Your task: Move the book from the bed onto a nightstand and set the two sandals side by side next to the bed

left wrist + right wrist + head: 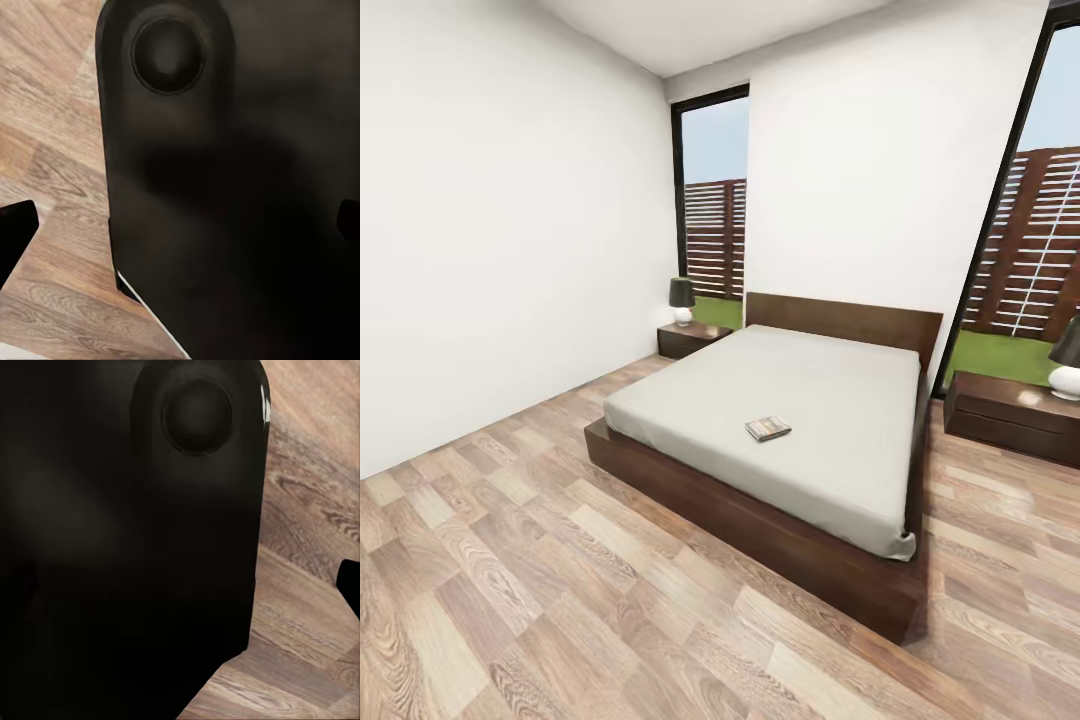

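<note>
— Across the wood-plank floor [540,590], what does the head camera see?

— The large low dark-brown wooden platform bed [760,530] with its flat headboard and bare light-grey mattress [800,400]. On that mattress, toward the foot end, lies the small thin dark-covered paperback book [768,428], flat and slightly skewed.

— And the cabinets?

— One low dark-brown wooden nightstand [690,338] stands at the far side of the bed's head, by the white wall, carrying a white-based lamp with a dark shade [682,299]. The second matching nightstand [1012,412] sits on the other side, with another such lamp [1068,362] at the picture's edge. Tall dark-framed windows [712,200] behind show grass and a slatted brown fence.

— Where is all that from the claws?

— I cannot place it: neither wrist camera takes in the bed or book. The left gripper [180,232] shows dark fingertips [15,229] at opposite edges of its picture, so it is spread wide and holds nothing; between them is a black robot body part [225,187] over floorboards. The right gripper [180,585] shows one dark finger [349,585] beside a similar black housing [135,547]; how far it is parted I cannot tell.
</note>
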